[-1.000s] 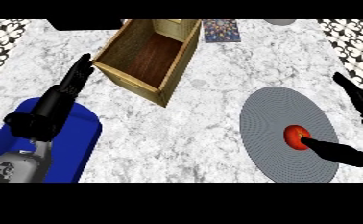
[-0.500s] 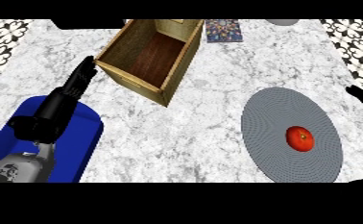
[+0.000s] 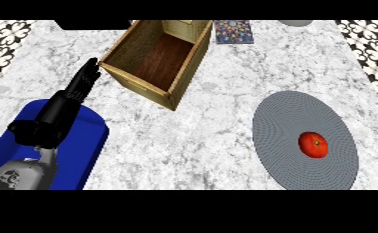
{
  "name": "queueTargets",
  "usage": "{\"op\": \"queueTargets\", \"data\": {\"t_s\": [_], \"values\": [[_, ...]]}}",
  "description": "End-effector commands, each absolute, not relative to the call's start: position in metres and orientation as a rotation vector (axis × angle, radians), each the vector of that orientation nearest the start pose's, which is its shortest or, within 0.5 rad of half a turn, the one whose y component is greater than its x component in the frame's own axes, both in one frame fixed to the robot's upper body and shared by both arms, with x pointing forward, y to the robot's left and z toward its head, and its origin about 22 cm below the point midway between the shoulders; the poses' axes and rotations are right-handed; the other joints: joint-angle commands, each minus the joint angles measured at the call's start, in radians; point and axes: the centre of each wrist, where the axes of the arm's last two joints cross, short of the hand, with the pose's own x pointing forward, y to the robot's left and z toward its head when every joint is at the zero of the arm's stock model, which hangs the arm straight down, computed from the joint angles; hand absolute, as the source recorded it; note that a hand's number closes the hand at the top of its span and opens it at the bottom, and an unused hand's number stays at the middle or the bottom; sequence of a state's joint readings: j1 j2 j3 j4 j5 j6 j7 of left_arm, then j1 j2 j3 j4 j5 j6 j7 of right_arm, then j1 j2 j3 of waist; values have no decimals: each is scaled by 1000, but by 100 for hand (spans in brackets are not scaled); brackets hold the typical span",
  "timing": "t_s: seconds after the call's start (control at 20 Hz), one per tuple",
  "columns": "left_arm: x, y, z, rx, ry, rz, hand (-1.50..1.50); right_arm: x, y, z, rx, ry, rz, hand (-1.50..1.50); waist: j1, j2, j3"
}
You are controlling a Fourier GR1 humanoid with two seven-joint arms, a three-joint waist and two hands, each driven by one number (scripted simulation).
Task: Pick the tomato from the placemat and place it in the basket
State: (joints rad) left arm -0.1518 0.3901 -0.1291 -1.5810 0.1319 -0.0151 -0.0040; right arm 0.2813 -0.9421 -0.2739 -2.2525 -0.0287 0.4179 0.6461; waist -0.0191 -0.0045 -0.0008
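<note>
A red tomato (image 3: 313,144) lies on the round grey placemat (image 3: 295,122) at the right of the marble counter. The wooden basket (image 3: 140,82), a box with an open top, stands at the upper middle. My left hand (image 3: 74,91) shows at the left, fingers straight, pointing toward the basket's near left corner and just short of it; it holds nothing. My right hand does not show in the view.
A blue object (image 3: 85,147) lies under my left forearm at the lower left. A patterned booklet (image 3: 234,31) lies to the right of the basket's far end, and a grey round thing (image 3: 295,22) sits at the far right edge. Dark patterned tiles border both sides.
My right hand, which was over the tomato one second ago, has drawn back out of view to the right. The tomato stays on the placemat. My left hand has hardly moved.
</note>
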Motion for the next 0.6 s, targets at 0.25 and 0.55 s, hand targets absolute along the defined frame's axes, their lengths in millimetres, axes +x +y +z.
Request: {"op": "queueTargets", "data": {"t_s": [0.25,0.55], "values": [[280,259,43,39,-1691,-367,0,172,-351,185,-765,-1109,855,-150,20,6,1],[272,262,46,38,-1673,-397,0,169,-363,133,-758,-1152,810,-150,17,4,2]]}}
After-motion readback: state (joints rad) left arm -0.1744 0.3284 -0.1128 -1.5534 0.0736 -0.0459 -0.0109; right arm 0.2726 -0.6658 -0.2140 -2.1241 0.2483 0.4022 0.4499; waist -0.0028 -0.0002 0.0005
